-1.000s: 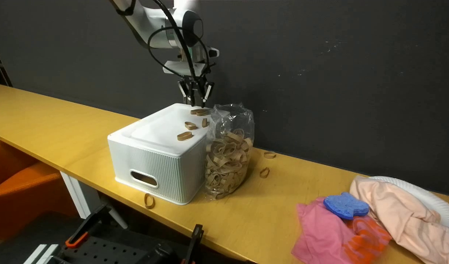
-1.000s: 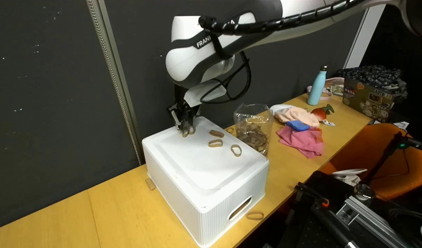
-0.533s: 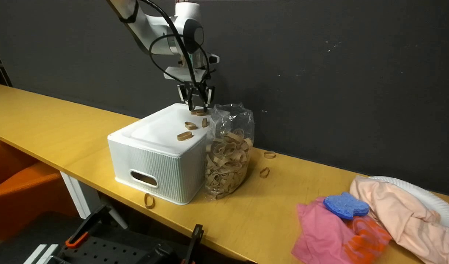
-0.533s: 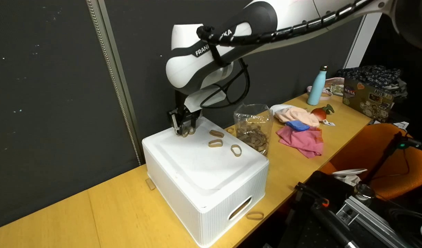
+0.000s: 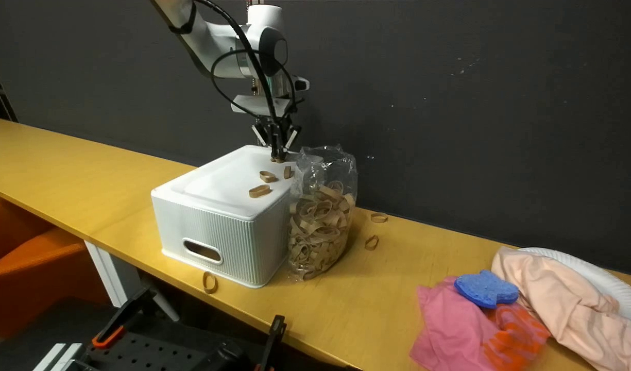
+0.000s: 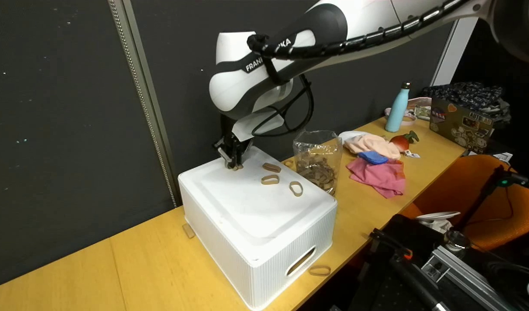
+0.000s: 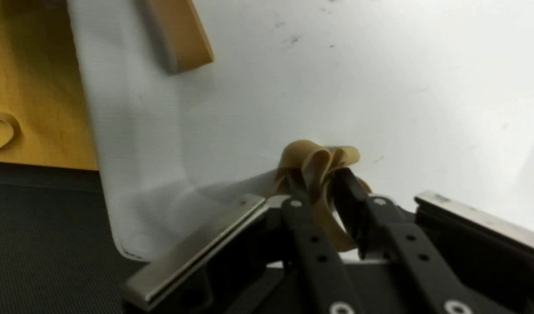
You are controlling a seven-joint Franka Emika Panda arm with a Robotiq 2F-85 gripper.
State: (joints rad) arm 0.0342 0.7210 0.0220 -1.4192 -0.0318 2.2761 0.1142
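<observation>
Rubber bands (image 7: 315,168) are showing curled loops in the wrist view, mostly hidden in both exterior views; they are sitting between the tips of the gripper (image 7: 321,179), which is pinching them over a white bin (image 7: 380,96). Farther off, only an exterior view is showing a blue bottle (image 6: 397,110).

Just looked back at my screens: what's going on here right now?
The gripper is closed on tan bands, probably two, low over the top of a white bin; whether they touch it is hard to tell. Three loose bands lie on that top. A clear bag partly filled with bands stands beside the bin on the table, where a few stray bands lie too.
</observation>
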